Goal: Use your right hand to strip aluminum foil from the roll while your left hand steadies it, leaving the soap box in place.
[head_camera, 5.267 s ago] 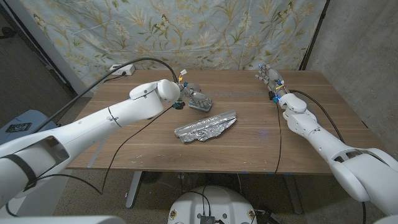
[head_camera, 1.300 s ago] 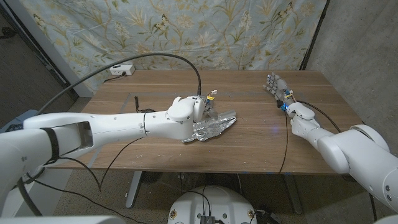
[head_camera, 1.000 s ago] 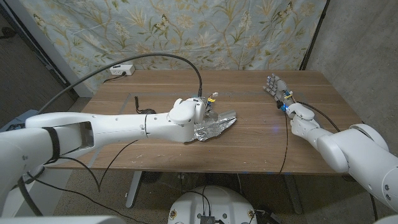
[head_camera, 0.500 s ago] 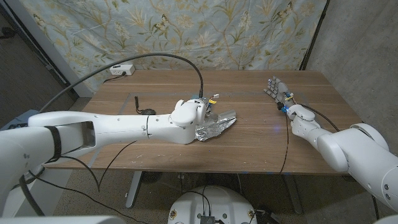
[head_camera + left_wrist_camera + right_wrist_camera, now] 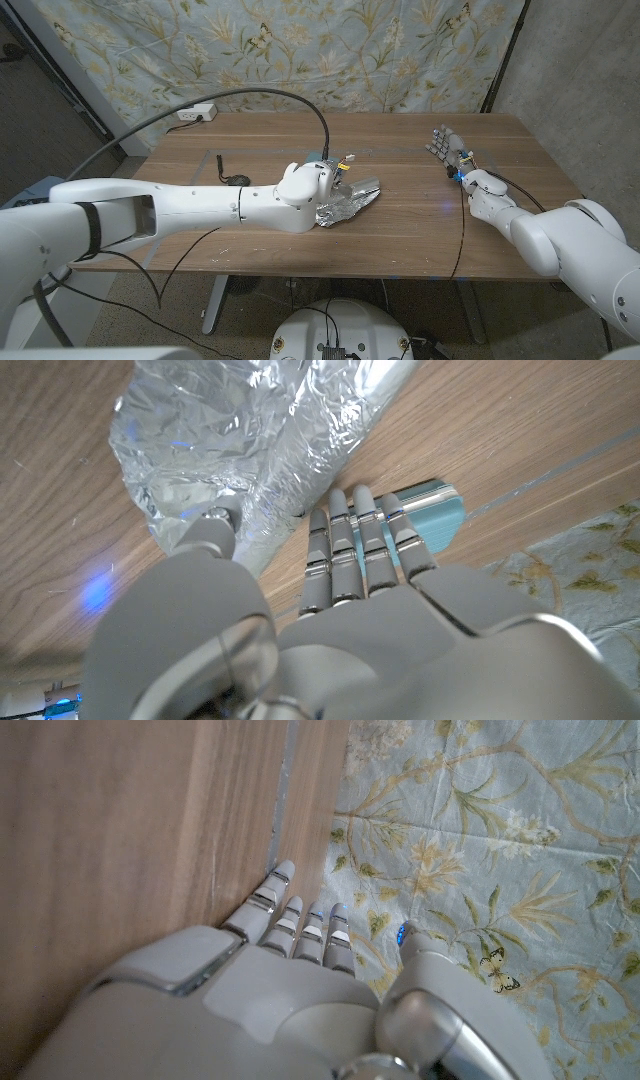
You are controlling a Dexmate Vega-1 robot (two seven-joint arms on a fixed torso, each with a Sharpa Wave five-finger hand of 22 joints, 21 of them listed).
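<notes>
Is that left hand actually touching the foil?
Cannot tell. In the left wrist view the left hand reaches right up to the crumpled foil, but contact isn't plain.

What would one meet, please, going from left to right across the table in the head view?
White power strip → small dark object → left hand → crumpled aluminum foil → right hand. The soap box is left out, since the left hand overlaps it.

Bare bench (image 5: pixel 420 215) lies between the right robot hand (image 5: pixel 447 150) and the foil (image 5: pixel 347 203); the left robot hand (image 5: pixel 318 180) covers the foil's far side.
</notes>
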